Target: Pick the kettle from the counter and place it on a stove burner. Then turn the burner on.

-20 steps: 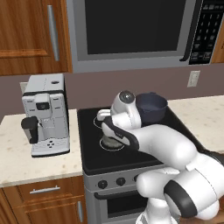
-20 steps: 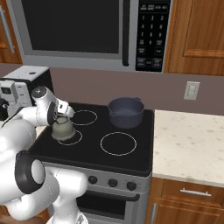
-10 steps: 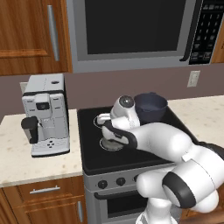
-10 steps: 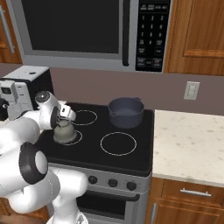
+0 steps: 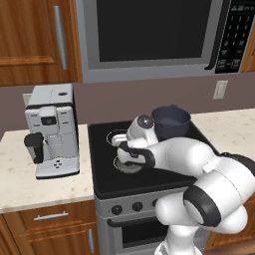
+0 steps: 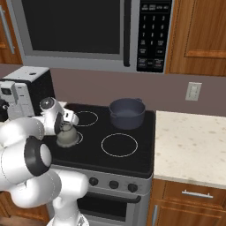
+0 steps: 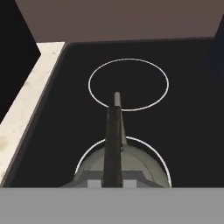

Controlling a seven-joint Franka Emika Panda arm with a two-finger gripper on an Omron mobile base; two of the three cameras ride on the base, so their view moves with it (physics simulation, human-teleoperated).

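The small grey-olive kettle (image 6: 67,137) stands on the front left stove burner (image 7: 151,146) of the black cooktop, its domed body (image 7: 140,168) over the thin white ring. Its arched handle (image 7: 114,131) runs straight up the middle of the hand view. My gripper (image 6: 66,126) sits right on top of the kettle (image 5: 130,168), shut on the handle; the fingertips themselves are hidden. The hand (image 5: 132,153) covers most of the kettle in the left base view. The beige counter (image 7: 22,118) lies left of the cooktop.
A dark blue-grey pot (image 6: 127,113) sits on the rear right burner. The rear left ring (image 7: 128,84) and front right ring (image 6: 119,145) are bare. A coffee machine (image 5: 52,130) stands on the left counter (image 5: 30,184). Knobs (image 6: 113,184) line the stove front.
The gripper and kettle have shifted slightly forward and down onto the front left ring. The arm's elbow has risen higher.
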